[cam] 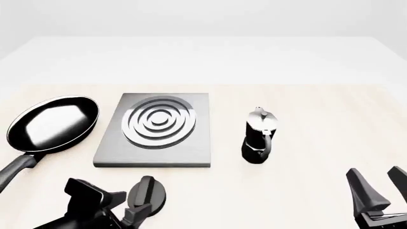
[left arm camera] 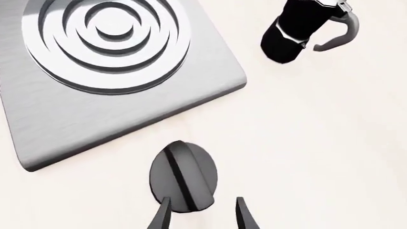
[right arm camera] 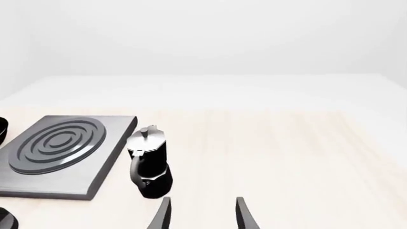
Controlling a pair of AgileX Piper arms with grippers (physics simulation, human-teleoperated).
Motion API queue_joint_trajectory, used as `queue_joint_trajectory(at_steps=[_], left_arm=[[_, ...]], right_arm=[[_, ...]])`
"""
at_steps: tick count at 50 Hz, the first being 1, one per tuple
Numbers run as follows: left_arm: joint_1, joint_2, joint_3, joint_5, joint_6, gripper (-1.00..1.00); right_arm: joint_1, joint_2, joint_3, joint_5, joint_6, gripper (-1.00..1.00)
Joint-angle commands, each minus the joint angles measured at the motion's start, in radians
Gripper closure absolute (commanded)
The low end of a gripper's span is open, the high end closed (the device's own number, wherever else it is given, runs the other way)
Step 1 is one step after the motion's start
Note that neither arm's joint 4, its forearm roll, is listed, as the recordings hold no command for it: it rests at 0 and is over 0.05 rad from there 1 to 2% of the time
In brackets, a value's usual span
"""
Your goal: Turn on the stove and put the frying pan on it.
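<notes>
Brushed-grey metal catches the light as the stove (cam: 152,140) sits flat on the pale wooden surface (cam: 305,119), its round burner (cam: 159,121) of concentric silver rings bare. Just beside the stove's near edge, a little apart from the slab, lies the black oval knob (cam: 146,193) with its raised ridge. The left pincer (cam: 130,210) is right there at the knob, low in the front view. From the left wrist view its two dark fingers (left arm camera: 162,214) are spread, one tip over the knob's near end and the other off to the side above bare wood; whether either tip touches the knob, I cannot tell.

Over to the left of the stove, the frying pan (cam: 54,123) rests on the surface, glossy black inside, its long dark grey handle (cam: 16,169) running back toward the arms' side. Pan and stove are close but not touching.

On the stove's other side a small black-and-silver moka pot (cam: 258,138) stands upright, lid knob on top, handle facing the near side.

Far right and low, the right pincer (cam: 378,183) hangs above open wood, fingers spread, gripping nothing, well apart from the moka pot.
</notes>
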Motion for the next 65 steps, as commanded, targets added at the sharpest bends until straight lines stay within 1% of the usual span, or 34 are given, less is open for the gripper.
queue_joint_trajectory(at_steps=[1,4,8,12,17,24,32,33,34,36,37,39,44,45,50,54,55,57,61,64,65], left_arm=[[-0.018,0.177,0.003,-0.169,0.003,-1.0],[-0.025,0.204,0.004,-0.196,0.002,-1.0],[-0.031,0.207,-0.001,-0.194,0.002,-1.0],[-0.033,0.258,0.0,-0.243,0.0,-1.0],[-0.034,0.275,-0.006,-0.251,0.005,-1.0],[-0.039,0.331,-0.009,-0.298,0.005,-1.0],[-0.069,0.316,-0.02,-0.279,-0.008,-1.0],[-0.084,0.317,-0.023,-0.278,-0.015,-1.0],[-0.169,0.273,-0.052,-0.213,-0.041,-1.0],[-0.191,0.28,-0.059,-0.218,-0.049,-1.0],[-0.221,0.266,-0.072,-0.197,-0.049,-1.0],[-0.227,0.249,-0.078,-0.177,-0.053,-1.0],[-0.277,0.205,-0.107,-0.119,-0.058,-1.0],[-0.295,0.182,-0.115,-0.097,-0.07,-1.0],[-0.33,0.119,-0.144,-0.026,-0.07,-1.0],[-0.352,0.083,-0.161,0.009,-0.071,-1.0],[-0.366,-0.015,-0.196,0.109,-0.065,-1.0],[-0.375,-0.066,-0.211,0.161,-0.063,-1.0],[-0.372,-0.158,-0.243,0.255,-0.036,-1.0],[-0.363,-0.249,-0.281,0.352,-0.019,-1.0],[-0.363,-0.25,-0.281,0.353,-0.019,-1.0]], right_arm=[[-0.005,0.0,0.0,0.0,0.003,-1.0],[-0.005,0.0,0.0,0.001,0.003,-1.0],[-0.007,-0.001,0.0,0.002,0.003,-1.0],[-0.01,-0.001,0.0,0.003,0.003,-1.0],[-0.013,-0.001,0.0,0.004,0.004,-1.0],[-0.015,-0.002,0.0,0.007,0.003,-1.0],[-0.018,-0.002,0.0,0.008,0.006,-1.0],[-0.019,-0.002,0.0,0.007,0.007,-1.0],[-0.024,-0.002,0.0,0.007,0.007,-1.0],[-0.026,-0.002,0.0,0.008,0.007,-1.0],[-0.027,-0.002,0.0,0.008,0.009,-1.0],[-0.028,-0.002,0.0,0.008,0.008,-1.0],[-0.029,-0.002,0.0,0.006,0.011,-1.0],[-0.03,-0.002,0.0,0.005,0.013,-1.0],[-0.031,-0.002,0.0,0.004,0.015,-1.0],[-0.031,-0.002,0.0,0.004,0.017,-1.0],[-0.031,-0.003,0.0,0.001,0.02,-1.0],[-0.032,-0.003,0.0,0.001,0.02,-1.0],[-0.032,-0.003,0.0,-0.005,0.021,-1.0],[-0.029,-0.003,0.0,-0.01,0.022,-1.0],[-0.029,-0.003,0.0,-0.01,0.022,-1.0]])
